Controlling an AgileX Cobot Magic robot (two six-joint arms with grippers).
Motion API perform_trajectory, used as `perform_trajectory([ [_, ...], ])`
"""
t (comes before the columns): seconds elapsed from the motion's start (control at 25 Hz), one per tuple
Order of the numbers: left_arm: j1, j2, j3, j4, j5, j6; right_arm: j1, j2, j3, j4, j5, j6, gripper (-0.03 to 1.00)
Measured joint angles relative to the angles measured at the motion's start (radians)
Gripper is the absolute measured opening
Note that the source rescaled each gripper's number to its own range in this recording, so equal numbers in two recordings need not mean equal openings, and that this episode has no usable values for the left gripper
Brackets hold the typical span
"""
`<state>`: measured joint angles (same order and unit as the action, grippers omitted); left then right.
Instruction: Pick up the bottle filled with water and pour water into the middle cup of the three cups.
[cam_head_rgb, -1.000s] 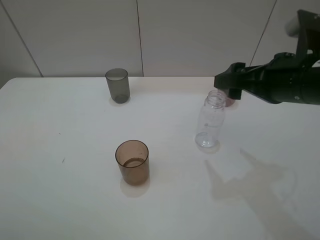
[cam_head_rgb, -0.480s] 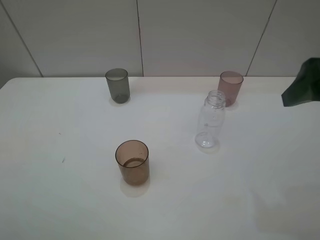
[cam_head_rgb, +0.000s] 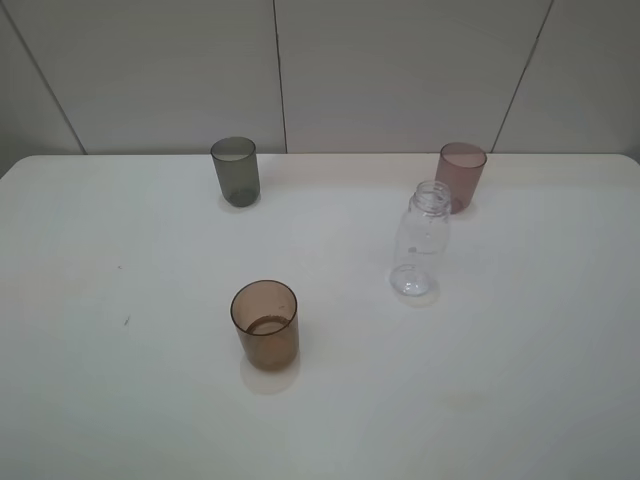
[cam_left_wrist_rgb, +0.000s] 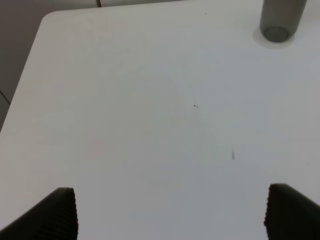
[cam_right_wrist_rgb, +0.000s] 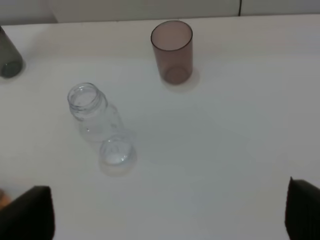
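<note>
The clear uncapped bottle (cam_head_rgb: 420, 240) stands upright on the white table, right of centre, and shows in the right wrist view (cam_right_wrist_rgb: 97, 122). The amber-brown cup (cam_head_rgb: 265, 325) stands nearer the front, with a darker ring low inside it. The smoky grey cup (cam_head_rgb: 235, 171) is at the back left and the pinkish-mauve cup (cam_head_rgb: 461, 176) at the back right, just behind the bottle. No arm shows in the exterior view. My left gripper (cam_left_wrist_rgb: 175, 215) is open and empty over bare table. My right gripper (cam_right_wrist_rgb: 165, 212) is open and empty, well back from the bottle.
The grey cup (cam_left_wrist_rgb: 280, 20) shows far off in the left wrist view and at the edge of the right wrist view (cam_right_wrist_rgb: 7, 57). The pinkish-mauve cup (cam_right_wrist_rgb: 172, 50) stands beyond the bottle there. A panelled wall (cam_head_rgb: 400, 70) rises behind the table (cam_head_rgb: 120, 400).
My right arm, which hung over the bottle and the pinkish-mauve cup a second ago, has pulled back to the right and left the exterior view. Bottle and cups have not moved.
</note>
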<state>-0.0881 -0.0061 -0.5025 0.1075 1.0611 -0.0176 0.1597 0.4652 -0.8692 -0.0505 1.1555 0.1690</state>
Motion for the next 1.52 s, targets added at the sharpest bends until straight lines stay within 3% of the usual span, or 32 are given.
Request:
perform_trajectory([
  [0.2,0.000,0.000,0.000,0.000,0.000,0.000,0.000,-0.184,0.082,-0.005,0.019,-0.035,1.00],
  [0.44,0.000,0.000,0.000,0.000,0.000,0.000,0.000,-0.380,0.251,0.006,-0.099,-0.130,1.00],
  [0.6,0.000,0.000,0.000,0.000,0.000,0.000,0.000,-0.443,0.338,0.010,-0.100,-0.151,1.00],
  [0.8,0.000,0.000,0.000,0.000,0.000,0.000,-0.019,-0.447,0.349,0.004,-0.095,-0.153,1.00],
  [1.12,0.000,0.000,0.000,0.000,0.000,0.000,-0.200,-0.447,0.349,0.004,-0.095,-0.154,1.00],
  [1.52,0.000,0.000,0.000,0.000,0.000,0.000,-0.209,-0.447,0.349,0.004,-0.095,-0.154,1.00],
])
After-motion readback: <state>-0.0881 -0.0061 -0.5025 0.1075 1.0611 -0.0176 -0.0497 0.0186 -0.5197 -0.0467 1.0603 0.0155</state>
